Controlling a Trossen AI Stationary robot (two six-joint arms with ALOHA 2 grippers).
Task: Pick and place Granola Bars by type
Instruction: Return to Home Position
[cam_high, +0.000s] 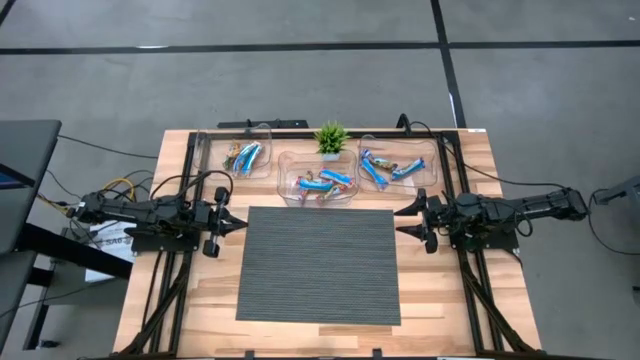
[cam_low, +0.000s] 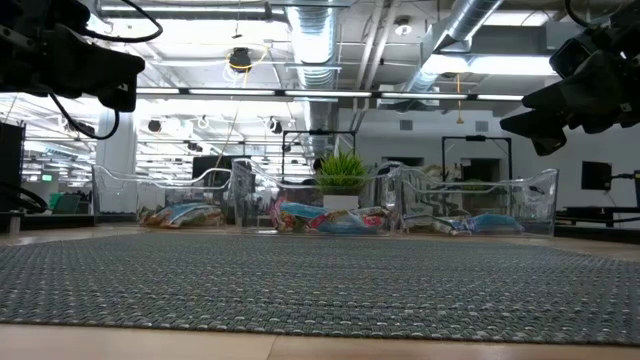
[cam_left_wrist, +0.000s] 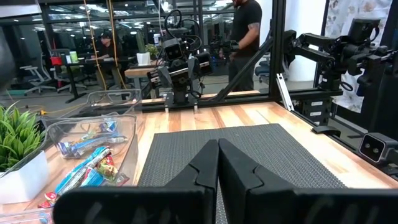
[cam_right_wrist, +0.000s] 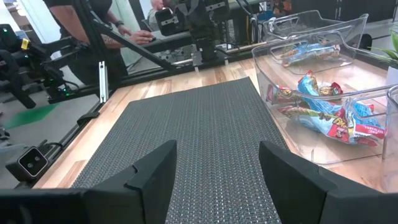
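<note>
The granola bars lie in three clear bins along the table's far side. Several mostly blue ones are in the left bin (cam_high: 245, 157), blue and red ones in the middle bin (cam_high: 320, 182), and blue ones in the right bin (cam_high: 395, 165). The right wrist view shows the middle bin's bars (cam_right_wrist: 323, 115), and the left wrist view shows them too (cam_left_wrist: 87, 165). My left gripper (cam_high: 242, 226) hovers shut at the grey mat's left edge. My right gripper (cam_high: 398, 222) hovers open at the mat's right edge. Neither one holds anything.
A grey woven mat (cam_high: 318, 262) covers the middle of the wooden table. A small green potted plant (cam_high: 330, 137) stands behind the middle bin. Black frame rails run along both table sides. People stand in the room beyond the table.
</note>
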